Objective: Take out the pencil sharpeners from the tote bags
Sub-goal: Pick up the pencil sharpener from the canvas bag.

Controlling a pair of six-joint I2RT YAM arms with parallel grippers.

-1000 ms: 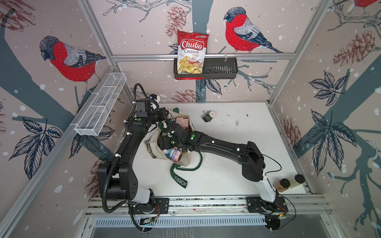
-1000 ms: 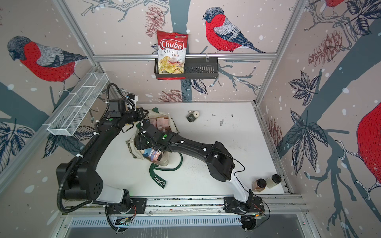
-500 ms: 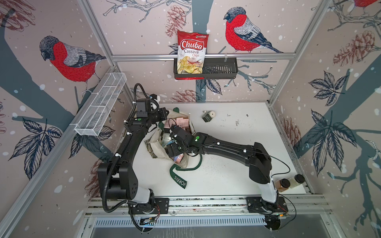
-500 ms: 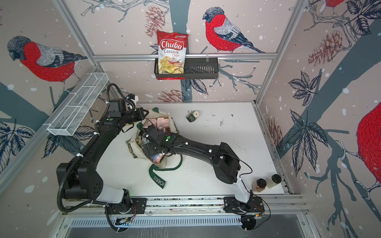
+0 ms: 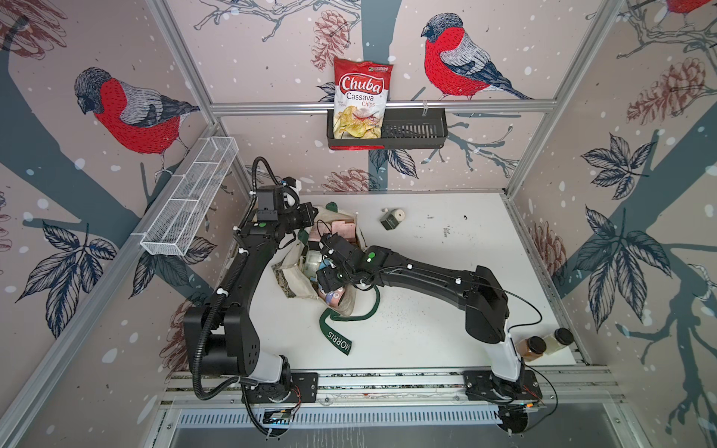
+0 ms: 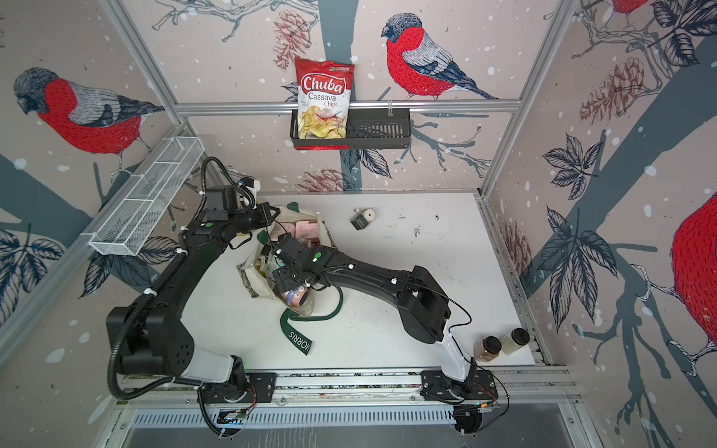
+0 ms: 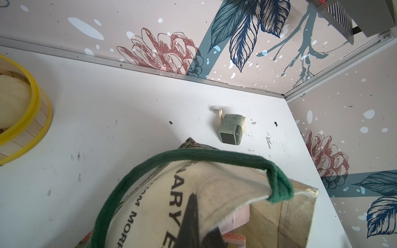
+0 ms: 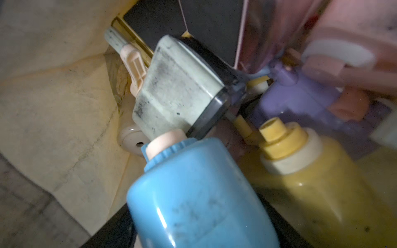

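Blue bottle [image 8: 199, 193] inside right end effector [image 5: 329, 286]

You read "Chuba Cassava Chips" on chips bag [image 5: 362, 101], "MORRIS" on green strap [image 5: 338, 341]; tote bag [image 7: 163, 182] print perhaps "MORR".

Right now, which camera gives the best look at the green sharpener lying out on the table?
The left wrist view: the green sharpener lies large and unobstructed on the white table, crank and dark front visible. In both top views it is a small shape. The right wrist view looks inside the tote bag and misses it.
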